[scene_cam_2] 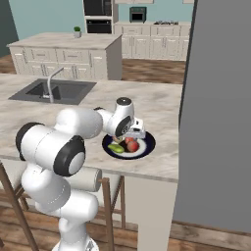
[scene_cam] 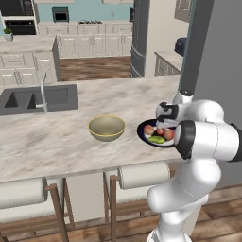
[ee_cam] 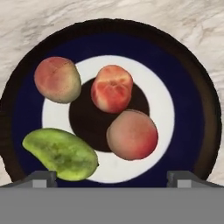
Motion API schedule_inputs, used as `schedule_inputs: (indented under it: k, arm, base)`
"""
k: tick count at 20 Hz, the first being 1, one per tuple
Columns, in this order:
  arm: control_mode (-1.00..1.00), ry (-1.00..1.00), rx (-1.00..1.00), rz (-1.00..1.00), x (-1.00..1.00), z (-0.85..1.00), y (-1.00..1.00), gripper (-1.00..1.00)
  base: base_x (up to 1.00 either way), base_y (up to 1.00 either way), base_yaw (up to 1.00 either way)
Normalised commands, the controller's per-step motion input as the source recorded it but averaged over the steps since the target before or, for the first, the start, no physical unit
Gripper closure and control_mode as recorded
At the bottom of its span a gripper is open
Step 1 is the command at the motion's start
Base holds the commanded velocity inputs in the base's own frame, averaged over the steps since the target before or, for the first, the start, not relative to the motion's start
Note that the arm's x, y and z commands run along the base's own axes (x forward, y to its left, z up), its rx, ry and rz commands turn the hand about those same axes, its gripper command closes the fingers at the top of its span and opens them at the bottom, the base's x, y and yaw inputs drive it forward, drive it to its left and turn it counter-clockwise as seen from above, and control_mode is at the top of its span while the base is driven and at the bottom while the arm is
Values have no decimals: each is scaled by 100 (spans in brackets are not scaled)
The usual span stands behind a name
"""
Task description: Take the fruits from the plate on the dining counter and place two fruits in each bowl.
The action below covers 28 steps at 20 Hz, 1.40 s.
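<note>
**Open gripper above a full plate**

We see the gripper [ee_cam: 112, 175] hanging over the plate [ee_cam: 192, 109], its two fingertips [ee_cam: 41, 177] set wide apart at the bottom of the hand view and holding nothing. From the left base camera the hand [scene_cam: 166, 113] sits just above the plate [scene_cam: 142, 128], and from the right base camera it [scene_cam_2: 133, 128] covers the plate's far edge.

All four fruits lie on the plate. We count three reddish-orange round ones: one [ee_cam: 57, 79] on the pale ring at upper left, one [ee_cam: 112, 88] near the dark centre, and one [ee_cam: 132, 134] touching it below and to the right. The green fruit [ee_cam: 60, 153] lies on its side at lower left, close to the left fingertip and apart from the others.

The plate [scene_cam_2: 147, 147] rests on the counter [scene_cam: 61, 132] near its front edge. The tan bowl [scene_cam: 107, 127] stands on the counter just to the plate's left, not touching it, with nothing inside. A sink [scene_cam: 35, 98] with a faucet [scene_cam: 43, 92] is set into the counter further left. Stools [scene_cam: 142, 176] stand below the counter's edge.
</note>
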Motion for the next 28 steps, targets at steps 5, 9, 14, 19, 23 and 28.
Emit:
schedule_inputs:
  k: [5, 9, 14, 19, 23, 28]
  arm:
    - [-100, -4, 1, 0, 11, -29, -16, -100]
    - [-100, 0, 0, 0, 10, -37, 0, -100]
    - [-100, 0, 0, 0, 6, -28, 0, -100]
    - [-100, 0, 0, 0, 24, -28, 0, -100]
    - [-100, 0, 0, 0, 18, -13, -2, -100]
    - [-100, 0, 0, 0, 2, -21, -6, -100]
  base:
    - [0, 0, 0]
    - [0, 0, 0]
    - [0, 0, 0]
    - [0, 0, 0]
    - [0, 0, 0]
    - [0, 0, 0]
